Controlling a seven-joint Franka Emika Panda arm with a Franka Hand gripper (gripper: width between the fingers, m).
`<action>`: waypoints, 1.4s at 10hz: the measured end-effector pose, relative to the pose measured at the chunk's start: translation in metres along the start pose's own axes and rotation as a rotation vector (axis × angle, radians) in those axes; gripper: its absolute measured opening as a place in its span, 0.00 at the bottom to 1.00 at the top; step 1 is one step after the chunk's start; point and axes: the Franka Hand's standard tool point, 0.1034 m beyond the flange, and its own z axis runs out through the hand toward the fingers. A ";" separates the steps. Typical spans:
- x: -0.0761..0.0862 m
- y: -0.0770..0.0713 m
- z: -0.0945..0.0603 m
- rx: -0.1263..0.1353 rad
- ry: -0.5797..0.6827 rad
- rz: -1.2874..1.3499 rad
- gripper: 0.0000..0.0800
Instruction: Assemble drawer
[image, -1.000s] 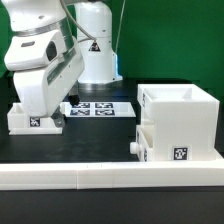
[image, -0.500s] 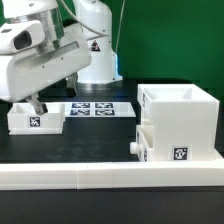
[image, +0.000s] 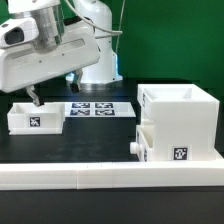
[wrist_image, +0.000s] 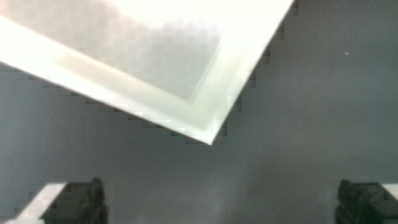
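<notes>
Jaws wide and empty, the two-finger gripper (image: 34, 97) is rising off the small white plastic box tray (image: 35, 119) at the exterior view's middle left, leaving it released, well apart from the tall white casing (image: 182, 118) at right.

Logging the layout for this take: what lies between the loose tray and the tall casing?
In the exterior view, the marker board lies on the black table between the loose tray and the casing.

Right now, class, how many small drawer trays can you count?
2: one tray at the exterior view's left, by the marker board; one knobbed tray against the casing at that view's right. None seems hidden.
</notes>
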 end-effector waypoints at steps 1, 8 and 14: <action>0.000 0.000 0.000 0.001 0.000 0.076 0.81; -0.051 -0.021 0.037 -0.127 0.029 0.272 0.81; -0.049 -0.022 0.042 -0.130 0.041 0.285 0.81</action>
